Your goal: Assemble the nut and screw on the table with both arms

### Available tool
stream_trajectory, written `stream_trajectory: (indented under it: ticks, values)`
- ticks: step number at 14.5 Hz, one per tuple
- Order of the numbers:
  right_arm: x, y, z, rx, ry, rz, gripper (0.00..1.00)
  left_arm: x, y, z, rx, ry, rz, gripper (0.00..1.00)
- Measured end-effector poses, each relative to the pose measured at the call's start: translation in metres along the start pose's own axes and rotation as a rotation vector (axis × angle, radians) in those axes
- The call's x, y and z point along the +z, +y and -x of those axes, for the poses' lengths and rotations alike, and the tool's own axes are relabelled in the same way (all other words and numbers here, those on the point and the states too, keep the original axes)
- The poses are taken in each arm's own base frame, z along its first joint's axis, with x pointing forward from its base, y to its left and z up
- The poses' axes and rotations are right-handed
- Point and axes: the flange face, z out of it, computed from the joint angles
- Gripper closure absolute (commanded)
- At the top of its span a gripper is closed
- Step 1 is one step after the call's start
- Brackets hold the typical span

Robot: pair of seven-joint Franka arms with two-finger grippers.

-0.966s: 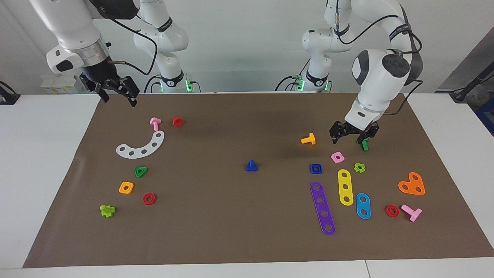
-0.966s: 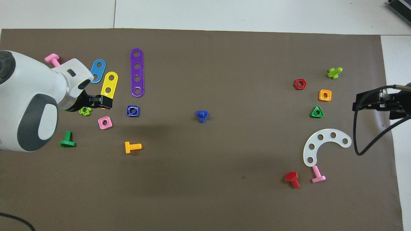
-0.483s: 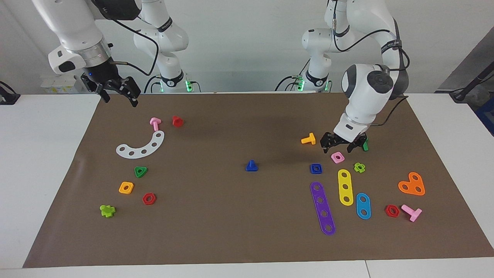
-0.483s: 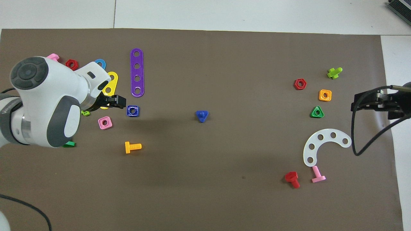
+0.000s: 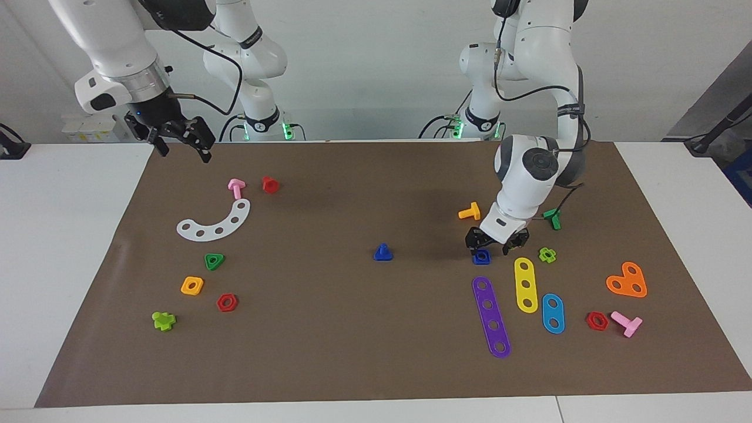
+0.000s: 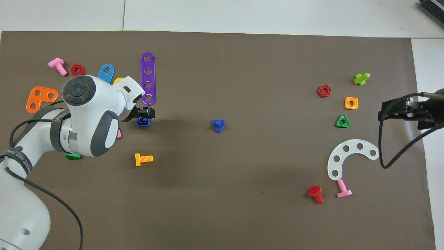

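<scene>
Left gripper (image 5: 496,242) low over the dark-blue square nut (image 5: 481,256), fingers apart astride it.
Its forearm slants down steeply; right gripper (image 5: 176,134), open, waits raised above the mat's corner; triangular-headed screw (image 5: 382,252) stands mid-surface.

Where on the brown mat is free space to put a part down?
The middle is bare around the dark-blue triangular plastic screw, up to the white curved plastic strip. It is crowded around the dark-blue square plastic nut and purple plastic strip.
</scene>
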Motion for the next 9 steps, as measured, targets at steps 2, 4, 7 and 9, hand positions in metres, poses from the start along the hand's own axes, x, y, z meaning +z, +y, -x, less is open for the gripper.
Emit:
stream_trajectory:
  ticks: [2,4,7,9]
  values:
    - [0.001,0.0,0.0,0.001,-0.001,0.0,0.0,0.002,0.0,-0.001,-0.008,0.008,0.002,0.15]
    - [0.001,0.0,0.0,0.001,-0.002,0.0,0.0,0.004,0.001,0.0,-0.009,0.006,0.002,0.19]
    - [0.001,0.0,0.0,0.001,-0.002,0.0,0.0,0.012,0.003,0.002,-0.008,-0.007,0.0,0.24]
    - [0.001,0.0,0.0,0.001,-0.002,0.0,0.0,0.02,0.003,0.004,-0.006,-0.015,-0.001,0.27]
